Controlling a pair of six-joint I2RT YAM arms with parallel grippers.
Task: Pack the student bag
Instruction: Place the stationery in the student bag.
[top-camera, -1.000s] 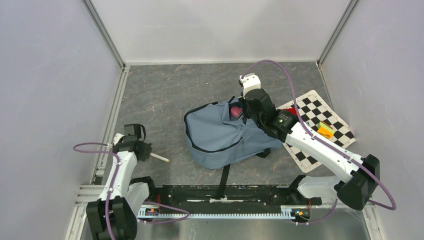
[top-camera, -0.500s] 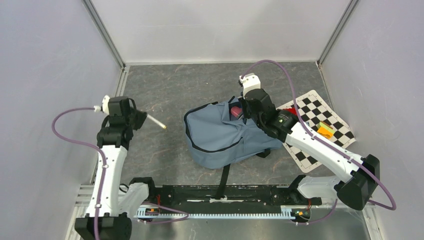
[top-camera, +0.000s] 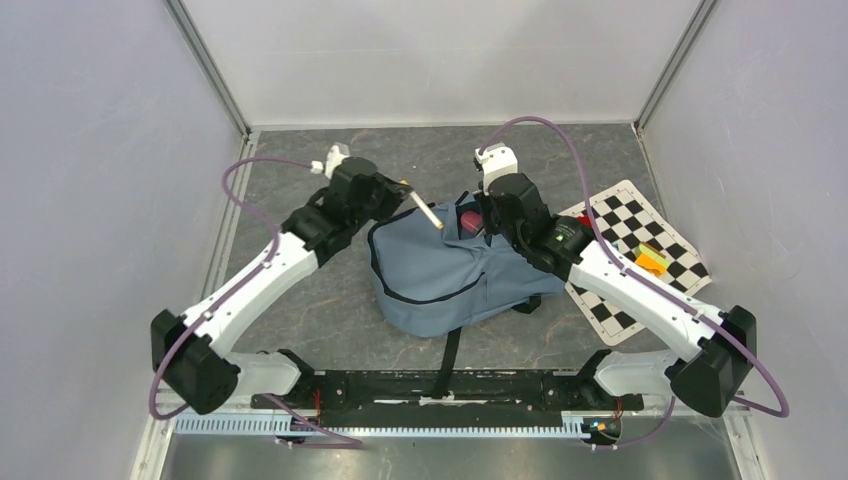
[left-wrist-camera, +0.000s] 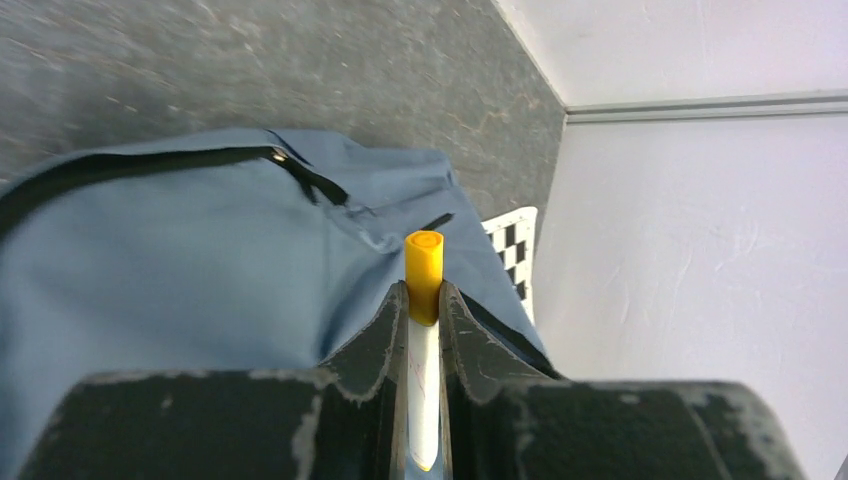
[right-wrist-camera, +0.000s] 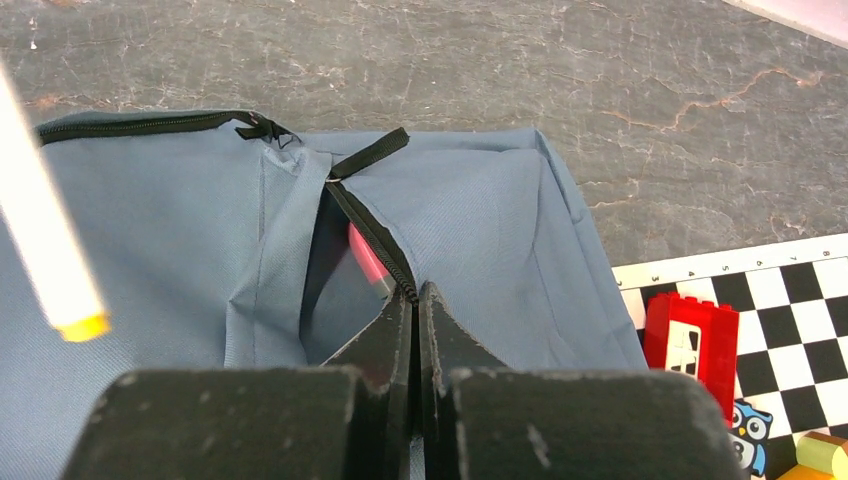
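Two grippers are working at the student bag (top-camera: 450, 275), which is lying slumped on the table beneath and ahead of both sets of jaws. The right gripper (right-wrist-camera: 413, 300) is clenching its jaws on the zippered lip of the bag's opening, apparently holding a narrow gap agape just beyond its tips, where something red (right-wrist-camera: 365, 255) is showing inside. The left gripper (left-wrist-camera: 424, 300) is grasping a white marker (left-wrist-camera: 424, 270), whose yellow cap is sticking out past the jaw tips and hovering over the fabric beside that gap. The slot is looking narrow and soft, so a marker released early is risking landing outside. A slipping pinch would be letting the gap collapse.
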